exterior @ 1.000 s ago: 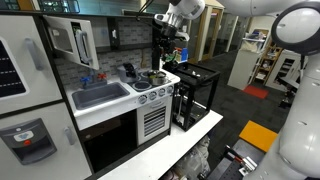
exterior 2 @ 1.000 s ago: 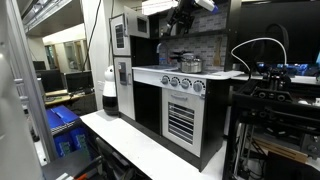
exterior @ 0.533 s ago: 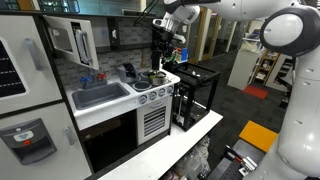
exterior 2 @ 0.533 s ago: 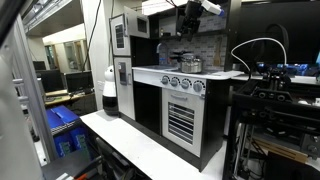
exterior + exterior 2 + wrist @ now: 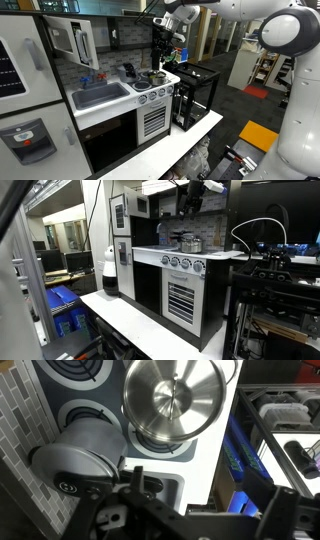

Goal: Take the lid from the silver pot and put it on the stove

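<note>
The silver pot [image 5: 157, 77] stands on the near burner of the white stove [image 5: 150, 97], with the shiny lid [image 5: 172, 402] on top of it. In the wrist view the lid and its centre knob cover nearly all of the pot body. Pot [image 5: 188, 245] and stove [image 5: 180, 266] show in both exterior views. My gripper [image 5: 165, 45] hangs in the air well above the pot, apart from it, also in an exterior view [image 5: 190, 205]. In the wrist view its dark fingers [image 5: 210, 500] are spread wide, with nothing between them.
A darker grey round utensil [image 5: 80, 455] sits on the burner beside the pot. The grey sink [image 5: 100, 95] lies beside the stove on one side. A black open frame [image 5: 195, 95] stands on the other. Tiled wall and cabinets rise behind the cooktop.
The arm swung a little sideways above the cooktop in the first half second, then held still. Pot and lid have not moved.
</note>
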Available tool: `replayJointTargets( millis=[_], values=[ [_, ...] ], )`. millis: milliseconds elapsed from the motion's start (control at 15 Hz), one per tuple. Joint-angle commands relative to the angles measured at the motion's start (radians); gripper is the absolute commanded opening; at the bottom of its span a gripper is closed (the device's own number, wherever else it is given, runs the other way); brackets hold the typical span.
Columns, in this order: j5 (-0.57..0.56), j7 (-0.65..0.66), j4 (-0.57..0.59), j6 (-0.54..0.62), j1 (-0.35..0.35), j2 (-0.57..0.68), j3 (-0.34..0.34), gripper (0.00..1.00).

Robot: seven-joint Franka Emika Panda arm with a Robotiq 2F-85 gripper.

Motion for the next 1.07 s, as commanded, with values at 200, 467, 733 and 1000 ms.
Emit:
replayJointTargets(
  millis=[200,467,733,1000],
  values=[
    [-0.017,-0.006,0.011,0.001,-0.030,0.002,0.032,1.00],
    [-0.016,-0.044,0.033,0.002,-0.042,0.030,0.031,1.00],
    [0.007,-0.158,0.041,-0.021,-0.063,0.058,0.042,1.00],
    [-0.005,-0.261,0.062,-0.040,-0.075,0.102,0.057,1.00]
  ],
)
